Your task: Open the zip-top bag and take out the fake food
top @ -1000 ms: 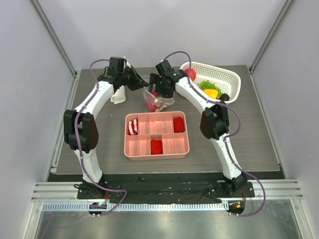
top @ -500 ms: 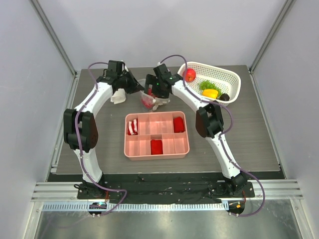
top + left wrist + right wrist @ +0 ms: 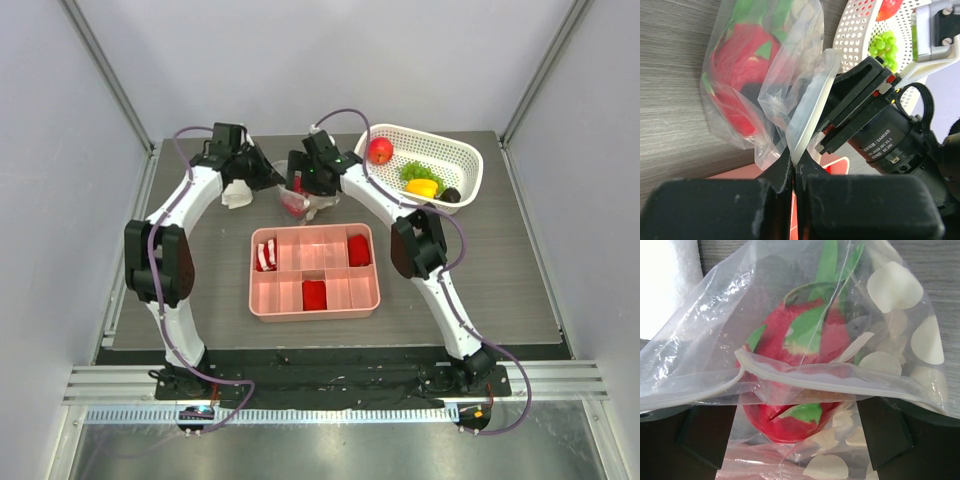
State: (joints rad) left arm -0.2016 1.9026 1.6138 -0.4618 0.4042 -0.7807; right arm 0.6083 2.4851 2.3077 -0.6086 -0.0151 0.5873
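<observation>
The clear zip-top bag (image 3: 298, 203) hangs between my two grippers at the back of the table. It holds a red and green fake fruit (image 3: 797, 385) and several pale round slices. My left gripper (image 3: 792, 169) is shut on the bag's white zip strip (image 3: 810, 105); it also shows in the top view (image 3: 270, 177). My right gripper (image 3: 795, 440) is open, its fingers (image 3: 705, 440) wide apart inside the bag's mouth, around the fruit; in the top view it is at the bag (image 3: 303, 188). The bag's mouth gapes open in the right wrist view.
A white basket (image 3: 470, 160) at the back right holds a red apple (image 3: 380, 150), green leafy pieces (image 3: 412, 170), a yellow pepper (image 3: 424, 187) and a dark piece (image 3: 452, 195). A pink tray (image 3: 315, 300) with red blocks lies in front. A white rolled cloth (image 3: 238, 193) lies under the left arm.
Both grippers and the bag have shifted a little to the left, and the grippers have come down. The left gripper keeps its hold on the zip strip.
</observation>
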